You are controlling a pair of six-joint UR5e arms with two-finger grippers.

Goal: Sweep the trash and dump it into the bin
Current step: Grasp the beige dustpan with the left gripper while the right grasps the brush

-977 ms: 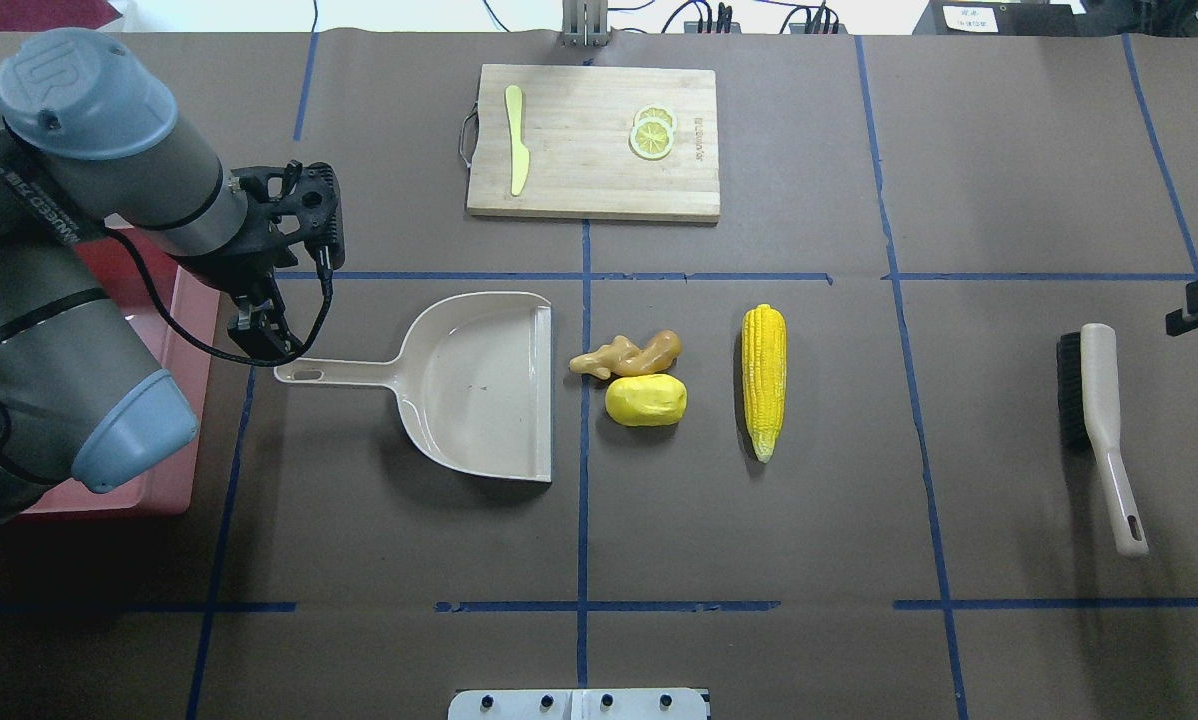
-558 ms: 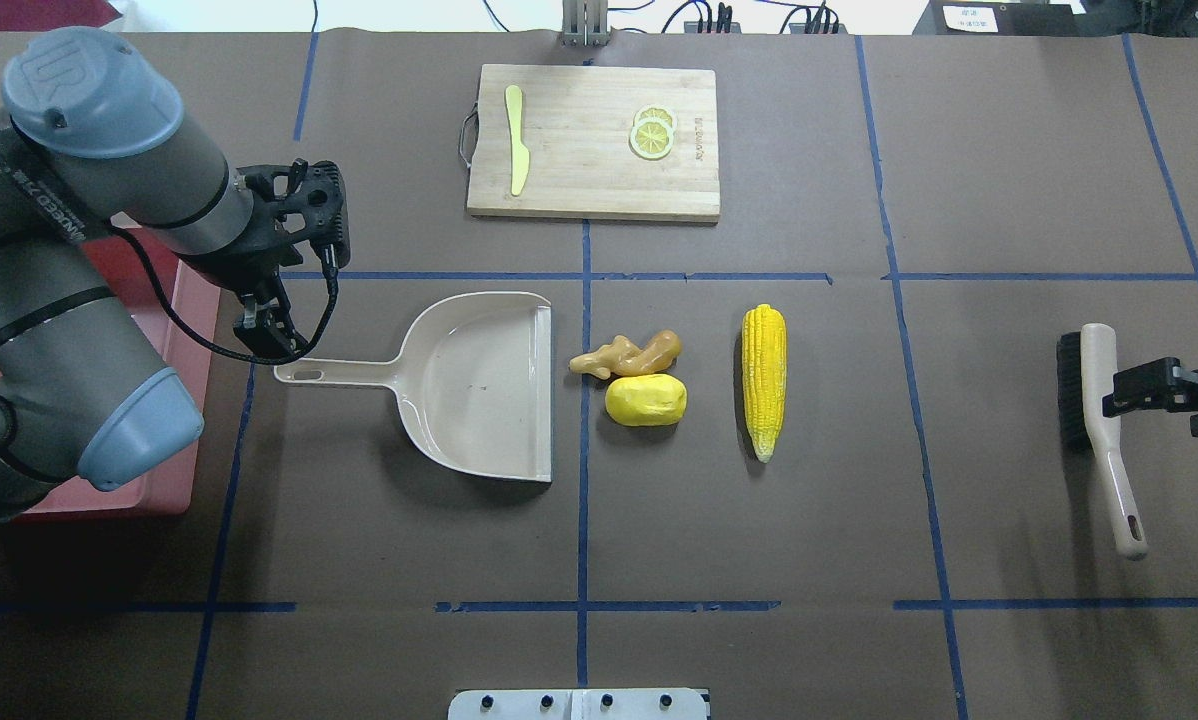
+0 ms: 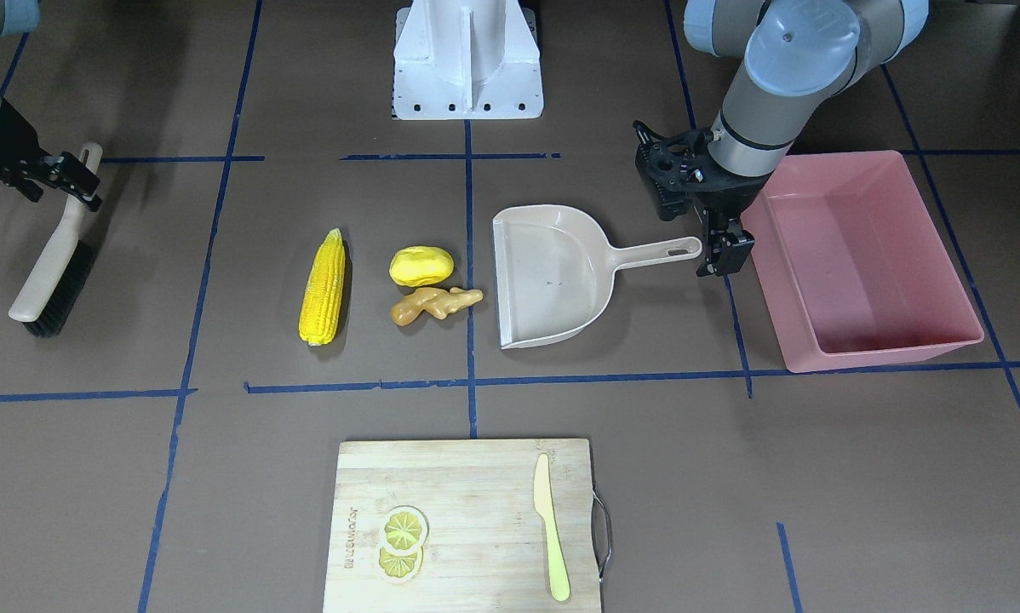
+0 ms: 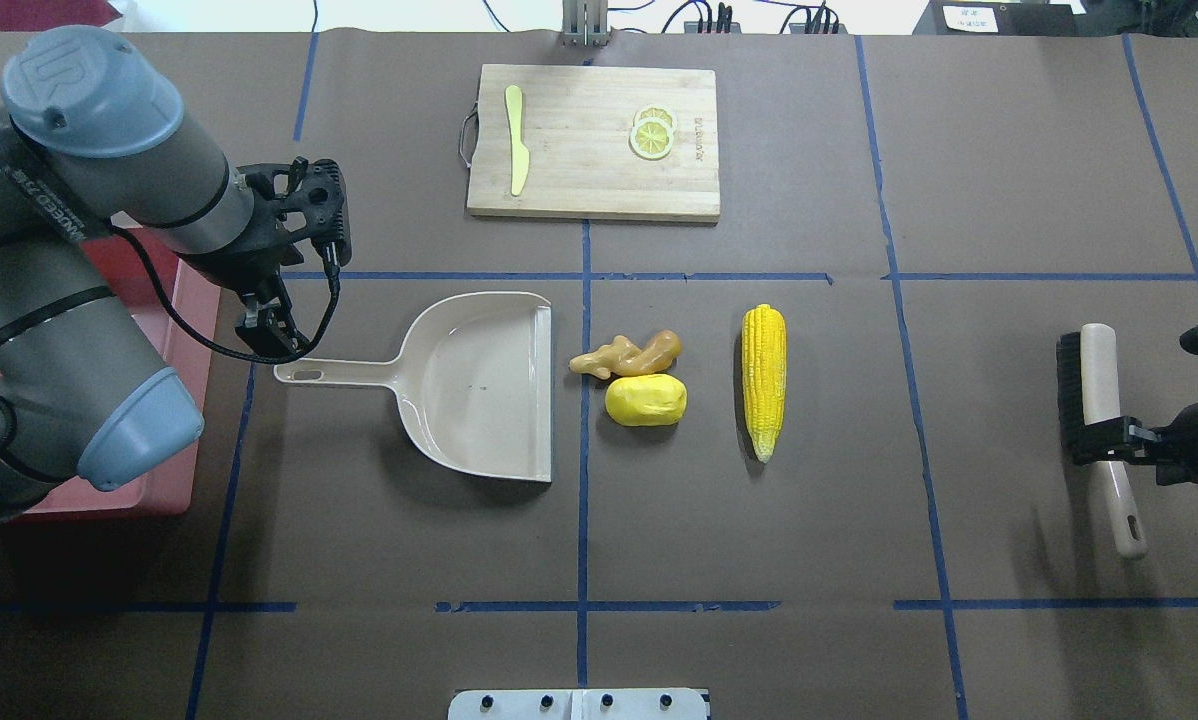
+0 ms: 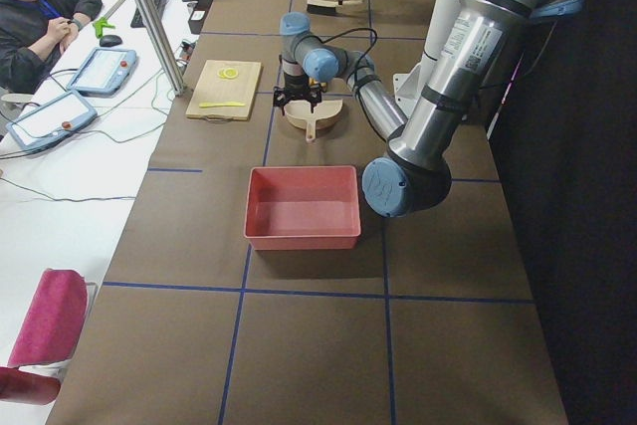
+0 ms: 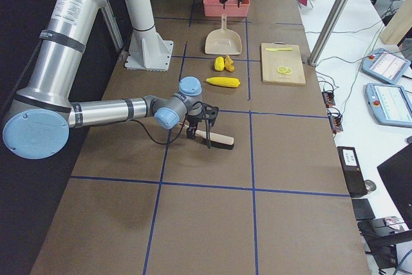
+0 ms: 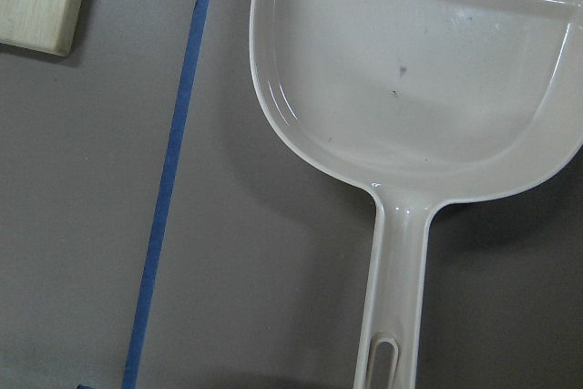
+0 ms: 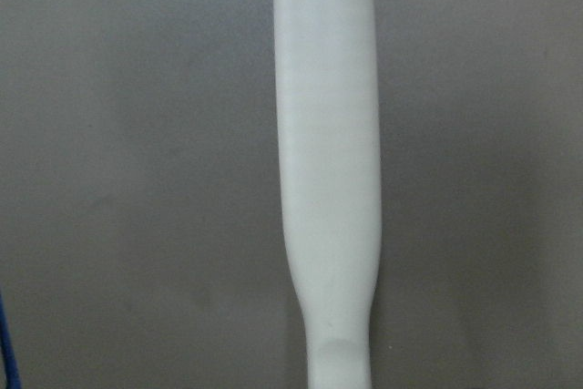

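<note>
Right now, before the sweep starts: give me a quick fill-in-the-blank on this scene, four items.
1. The left gripper hovers by the end of the dustpan's ____.
2. The right gripper is at the handle of the ____.
3. The lemon slices and the knife lie on the ____.
4. The ginger root and the oval lump lie between the dustpan and the ____.

Missing words: handle; brush; cutting board; corn cob.

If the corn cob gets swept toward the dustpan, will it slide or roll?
Probably rolls: the corn cob is round and lies broadside to the dustpan. Its tapered end may make it veer. It looks like rigid moulded plastic, so bending seems unlikely.
</note>
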